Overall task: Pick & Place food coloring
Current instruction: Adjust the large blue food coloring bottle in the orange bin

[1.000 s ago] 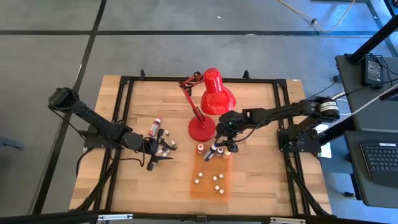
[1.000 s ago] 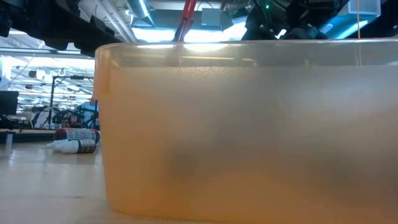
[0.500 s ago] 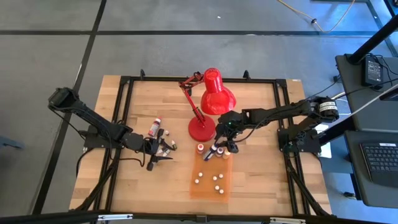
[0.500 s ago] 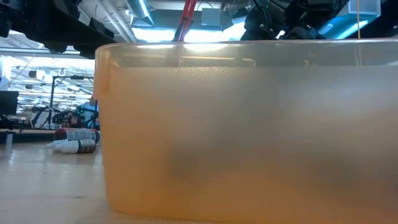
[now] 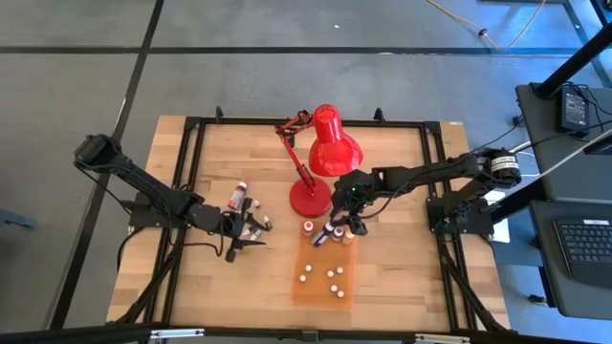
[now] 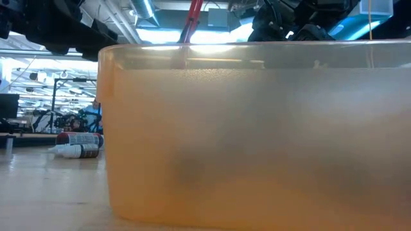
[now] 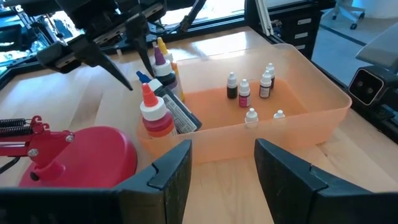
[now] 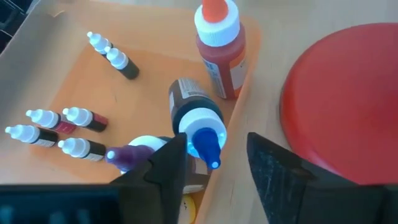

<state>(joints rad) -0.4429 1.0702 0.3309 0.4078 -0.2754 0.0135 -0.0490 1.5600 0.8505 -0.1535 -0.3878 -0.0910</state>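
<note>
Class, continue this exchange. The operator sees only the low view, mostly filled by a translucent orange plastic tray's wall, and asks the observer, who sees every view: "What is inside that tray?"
Observer: Six tiny white-capped dropper bottles stand upright on the floor of the translucent orange plastic tray.
Operator: Where is the right gripper?
Observer: The right gripper is above the larger squeeze bottles at the tray's end nearest the red desk lamp.
Operator: And the left one?
Observer: The left gripper, open and empty, is outside the tray, beside small bottles lying on the wooden table.
</note>
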